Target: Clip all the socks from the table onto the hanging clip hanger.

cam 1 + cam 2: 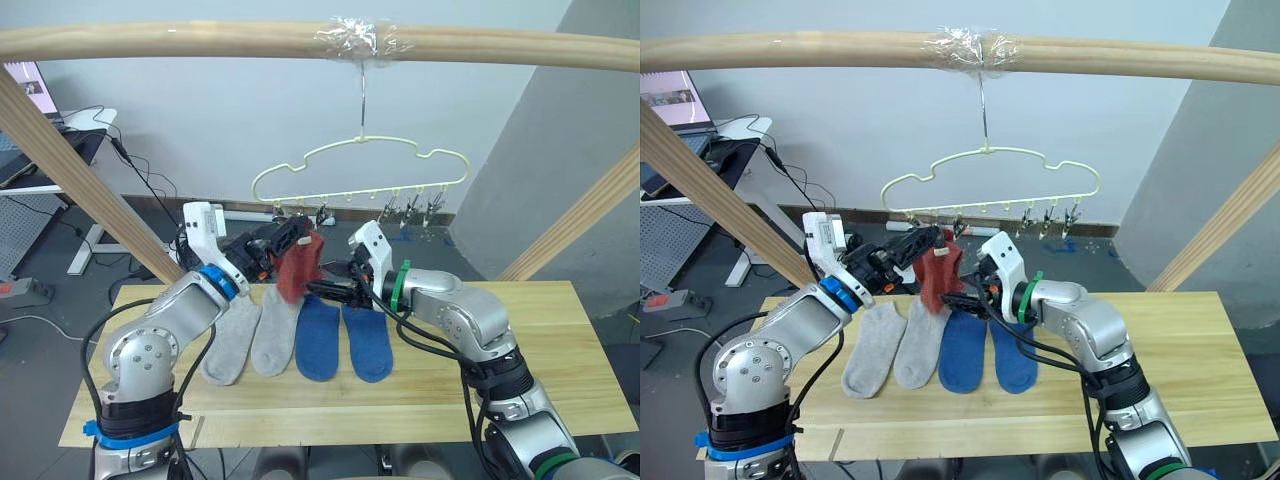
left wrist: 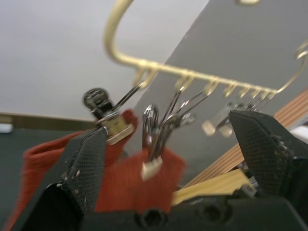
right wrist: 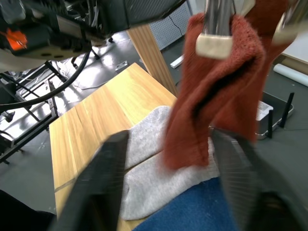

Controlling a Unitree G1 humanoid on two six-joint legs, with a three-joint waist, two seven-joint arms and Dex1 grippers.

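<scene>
Left wrist view: blurred red socks [image 2: 120, 187]

Pale wall [image 1: 220, 110], grey floor [image 1: 40, 350], desk [image 1: 75, 125] with cables; wooden beams [image 1: 200, 42]

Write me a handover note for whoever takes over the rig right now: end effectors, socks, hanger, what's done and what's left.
Left end effector: open, raised at the clip hanger, its fingers either side of the clips.
Right end effector: open, just below the rust red socks.
Rust red socks: hanging from clips at the hanger's left end; look clipped, held by neither end effector.
Table: two grey socks and two blue socks lie flat side by side.
Done: two red socks appear hung.
Left: the four socks on the table.
</scene>
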